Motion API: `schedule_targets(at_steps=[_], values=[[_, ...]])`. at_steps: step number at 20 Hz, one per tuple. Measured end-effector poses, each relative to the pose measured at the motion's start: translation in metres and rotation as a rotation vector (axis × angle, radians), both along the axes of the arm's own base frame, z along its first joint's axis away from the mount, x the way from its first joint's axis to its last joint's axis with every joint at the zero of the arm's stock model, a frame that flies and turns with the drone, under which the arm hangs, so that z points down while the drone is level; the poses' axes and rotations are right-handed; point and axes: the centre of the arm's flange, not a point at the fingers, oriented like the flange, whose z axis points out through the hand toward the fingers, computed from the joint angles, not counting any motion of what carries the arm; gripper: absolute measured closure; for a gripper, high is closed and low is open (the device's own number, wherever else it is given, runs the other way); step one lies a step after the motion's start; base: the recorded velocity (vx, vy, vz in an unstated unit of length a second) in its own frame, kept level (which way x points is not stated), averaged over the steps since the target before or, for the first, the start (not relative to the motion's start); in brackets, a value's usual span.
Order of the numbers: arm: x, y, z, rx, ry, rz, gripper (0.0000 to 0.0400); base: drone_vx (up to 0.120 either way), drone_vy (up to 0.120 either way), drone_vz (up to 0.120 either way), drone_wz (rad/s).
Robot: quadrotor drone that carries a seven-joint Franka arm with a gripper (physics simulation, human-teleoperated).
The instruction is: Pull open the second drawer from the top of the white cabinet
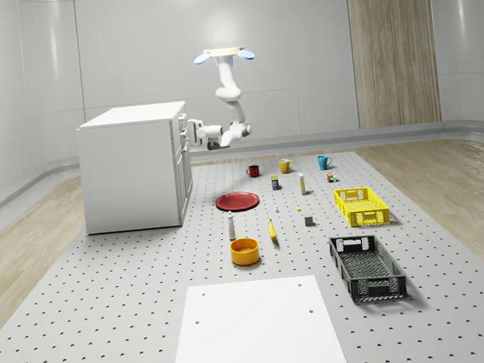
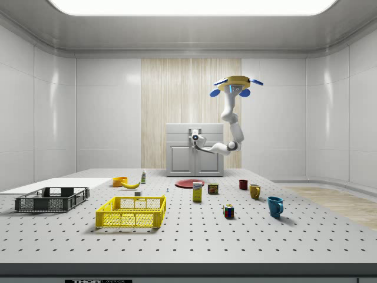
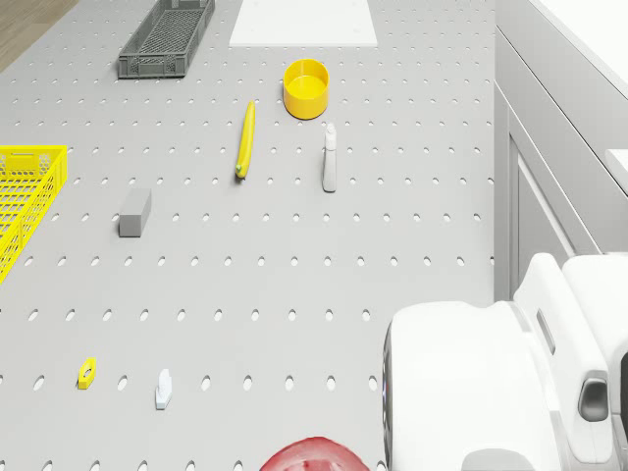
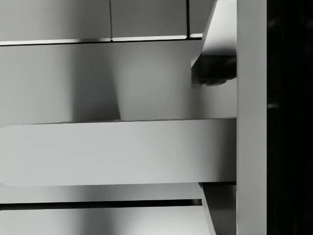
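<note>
drone (image 1: 224,56) hovers beside white cabinet (image 1: 134,170) | hand (image 1: 191,131) at drawers, grip unclear | no legible writing

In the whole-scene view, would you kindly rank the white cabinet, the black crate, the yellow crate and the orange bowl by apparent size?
1. white cabinet
2. black crate, though it sits nearer the camera
3. yellow crate
4. orange bowl

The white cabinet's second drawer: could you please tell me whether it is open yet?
Cannot tell. The claw is at the white cabinet front, but no clear gap shows at the drawer.
</note>
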Motion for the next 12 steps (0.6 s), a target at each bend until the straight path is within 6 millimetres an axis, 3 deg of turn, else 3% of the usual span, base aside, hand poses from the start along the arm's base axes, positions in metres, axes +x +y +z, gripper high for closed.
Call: schedule_targets(at_steps=[1, 2, 4, 5, 6, 9, 12], values=[[0.0, 0.0, 0.0, -0.001, 0.005, 0.0, 0.0207, 0.0, 0.0, 0.0, 0.0], [0.0, -0.001, 0.007, -0.02, 0.033, 0.006, 0.0151, 0.0, 0.0, 0.0, 0.0], [-0.001, -0.001, 0.008, -0.024, 0.036, 0.007, 0.0145, 0.0, 0.0, 0.0, 0.0], [-0.001, -0.003, 0.011, -0.033, 0.039, 0.01, 0.0118, 0.0, 0.0, 0.0, 0.0], [-0.002, -0.005, 0.017, -0.048, 0.066, 0.012, 0.0064, 0.0, 0.0, 0.0, 0.0], [-0.001, -0.007, 0.009, -0.033, 0.027, 0.008, 0.0137, 0.0, 0.0, 0.0, 0.0], [-0.001, -0.008, 0.004, -0.021, 0.004, 0.004, 0.0182, 0.0, 0.0, 0.0, 0.0]])
